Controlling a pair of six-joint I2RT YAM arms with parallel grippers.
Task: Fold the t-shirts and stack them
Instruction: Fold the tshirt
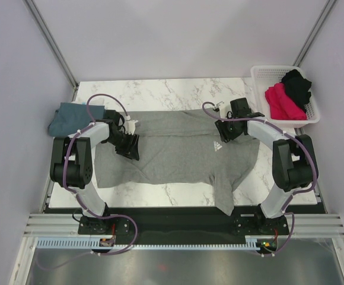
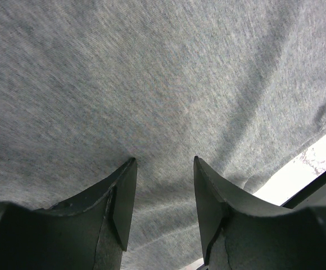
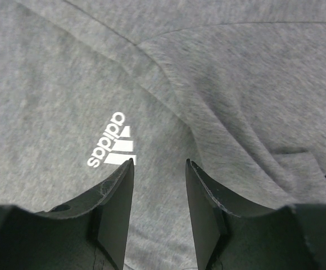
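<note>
A grey t-shirt [image 1: 178,155] lies spread flat in the middle of the marble desk [image 1: 178,92], turned sideways. Its bottom part is toward the left edge and its chest is toward the right edge. One sleeve [image 1: 225,199] hangs over the near edge of the desk. The small white logo [image 1: 217,145] on the chest faces up.

The left fingers [image 1: 128,147] are low over the left part of this shirt, near its hem. In the left wrist view the left fingers [image 2: 121,197] stand apart, released, and only smooth grey cloth shows in the gap between them. No fold is pinched there.

The right fingers [image 1: 226,132] are over the chest, just beside the logo on its far side. In the right wrist view the right fingers [image 3: 115,202] are also parted and released. The logo [image 3: 111,147] is just in front of one tip, and the curved neck seam [image 3: 152,73] runs across the cloth beyond. Whether the tips of either pair touch the cloth, I cannot tell.

A teal t-shirt [image 1: 71,117] lies folded at the left edge of the desk, close to the far left corner. A white basket [image 1: 256,80] stands at the far right corner. Inside it a pink t-shirt [image 1: 282,101] lies beside a black t-shirt [image 1: 296,84].
</note>
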